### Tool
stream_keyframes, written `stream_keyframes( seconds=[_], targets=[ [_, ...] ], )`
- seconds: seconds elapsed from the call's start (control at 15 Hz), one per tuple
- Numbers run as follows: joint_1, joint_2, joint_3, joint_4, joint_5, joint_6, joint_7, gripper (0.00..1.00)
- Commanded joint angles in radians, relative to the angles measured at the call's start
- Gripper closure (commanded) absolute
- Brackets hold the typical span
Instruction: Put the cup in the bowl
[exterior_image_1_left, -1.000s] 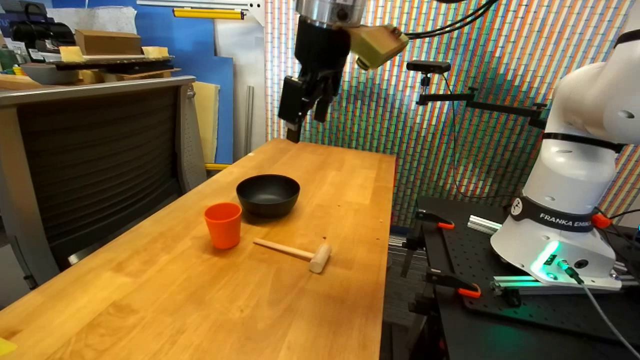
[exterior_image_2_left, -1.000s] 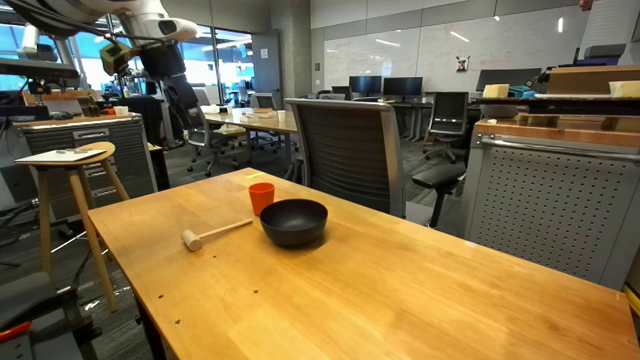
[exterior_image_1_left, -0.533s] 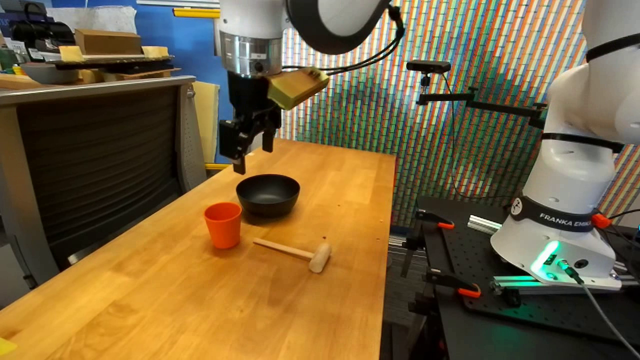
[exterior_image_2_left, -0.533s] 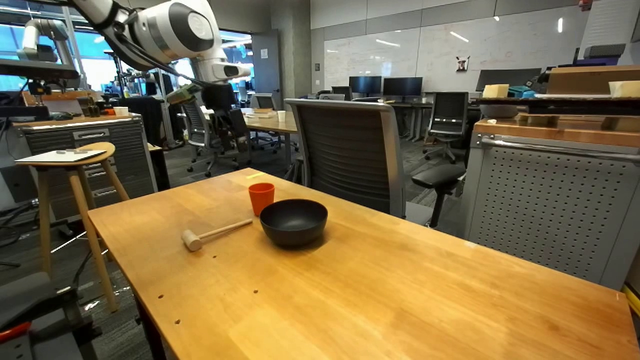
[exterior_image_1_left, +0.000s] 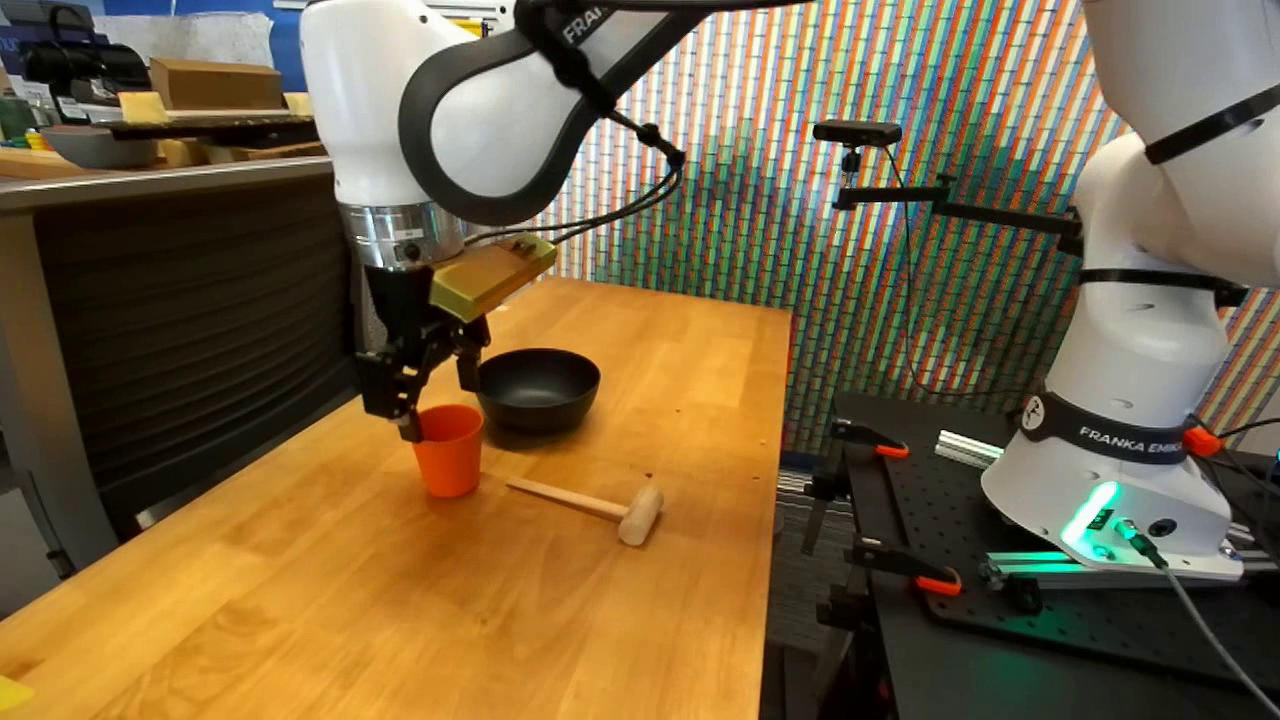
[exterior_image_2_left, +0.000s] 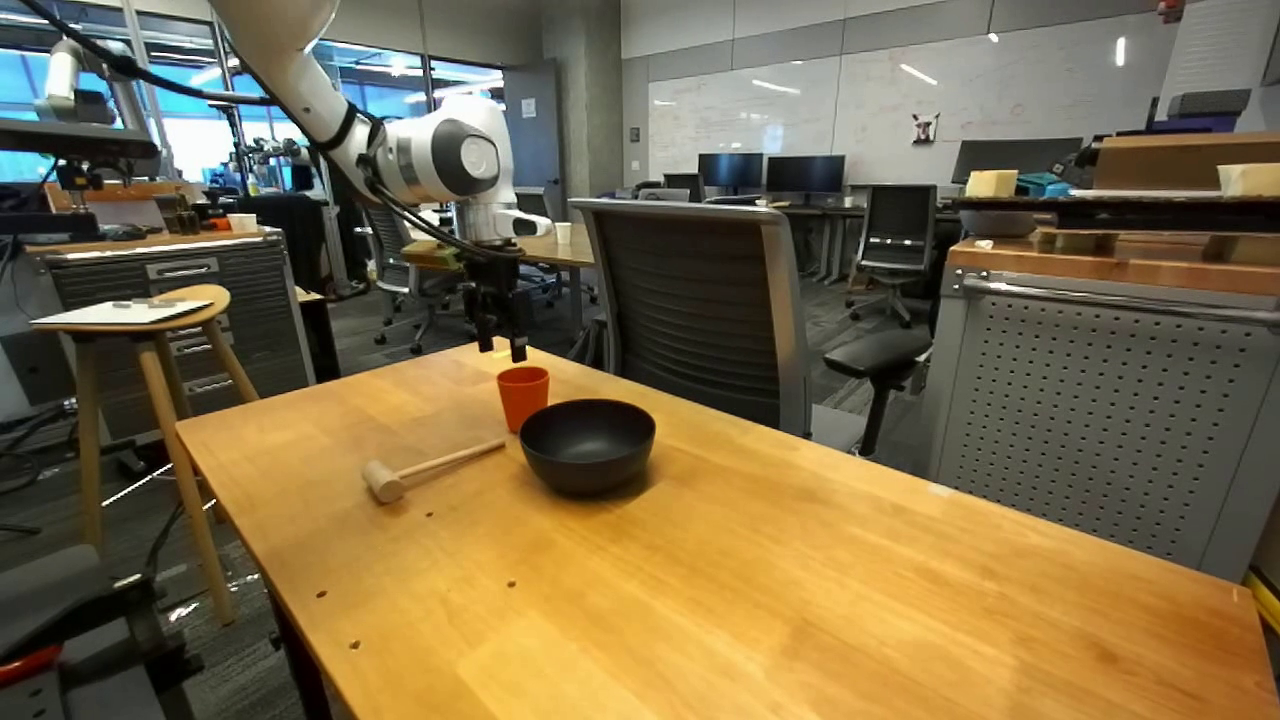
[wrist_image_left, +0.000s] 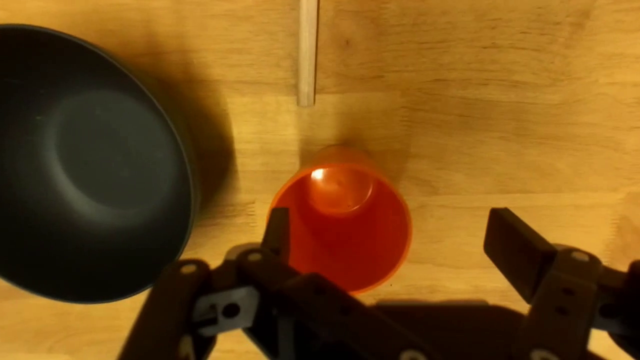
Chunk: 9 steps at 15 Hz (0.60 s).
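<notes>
Far left in an exterior view, a dark-backed office chair (exterior_image_1_left: 200, 310) stood by the long edge of the wooden table (exterior_image_1_left: 600, 630). Next along, and here was the action, the gripper (exterior_image_1_left: 440, 404) pointed down at the cup (exterior_image_1_left: 450, 465), its jaws spread wide apart! In the wrist view one finger (wrist_image_left: 276, 232) overlapped the cup's rim, while the opposite finger (wrist_image_left: 520, 250) hung well apart from it, with wood showing between; whether either touched the cup could not be made out. The cup itself, orange-red, stood upright on the table, mouth up, just beside the bowl (exterior_image_1_left: 540, 412). Right of it sat that bowl, black, round and upright, and the wrist view showed a strip of table between the two. On to the wooden mallet (exterior_image_1_left: 640, 515): it lay flat, handle end near the cup, head farther right. Past the table's edge, a black camera (exterior_image_1_left: 857, 134) perched on a jointed bracket (exterior_image_1_left: 890, 196) in front of a striped backdrop (exterior_image_1_left: 740, 220). Below it, two clamps (exterior_image_1_left: 895, 560) with orange tips sat along a black bench (exterior_image_1_left: 970, 680). And at far right rose the white robot base (exterior_image_1_left: 1160, 490), a green light (exterior_image_1_left: 1088, 513) glowing.
</notes>
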Motion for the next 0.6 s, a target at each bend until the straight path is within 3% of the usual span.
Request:
stream_keyframes(
  seconds=[0.0, 0.47, 0.53],
  targets=[
    [0.036, 0.090, -0.052, 0.147, 0.067, -0.085, -0.065, 0.00],
    [0.043, 0.178, -0.055, 0.259, 0.129, -0.127, -0.115, 0.00],
    [0.047, 0.186, -0.053, 0.265, 0.136, -0.131, -0.123, 0.08]
  ],
)
